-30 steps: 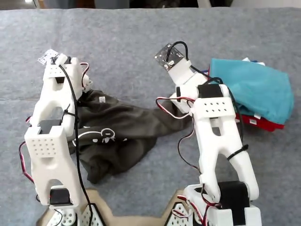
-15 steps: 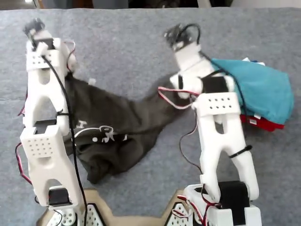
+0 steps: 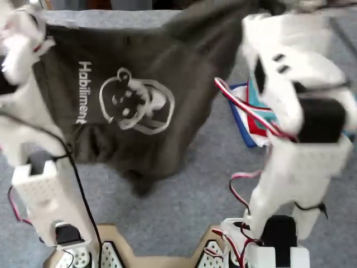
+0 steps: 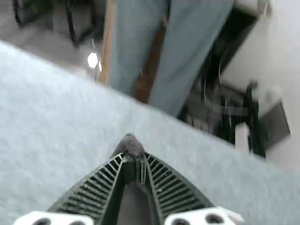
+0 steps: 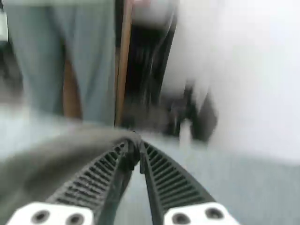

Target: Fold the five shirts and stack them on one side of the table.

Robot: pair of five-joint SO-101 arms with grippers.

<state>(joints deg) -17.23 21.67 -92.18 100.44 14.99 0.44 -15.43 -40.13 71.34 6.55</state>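
A dark grey shirt [image 3: 134,106] with a white bear print hangs spread in the air between my two raised arms, its lower edge bunched near the table [image 3: 184,212]. My left gripper [image 4: 133,159] is shut on one upper corner, a small tuft of dark fabric [image 4: 131,144] poking out between the tips. My right gripper [image 5: 136,152] is shut on the other upper corner, and the grey cloth [image 5: 56,157] trails away from it. In the high view the left arm [image 3: 22,84] stands at the left and the right arm [image 3: 290,84] at the right.
A stack of folded shirts [image 3: 251,114], showing teal, red and blue, lies on the table's right side, partly behind the right arm. The arm bases [image 3: 167,254] sit at the near edge.
Both arms have swung upward and lifted the dark shirt off the table. It was crumpled between them and now hangs spread open, print facing the high camera.
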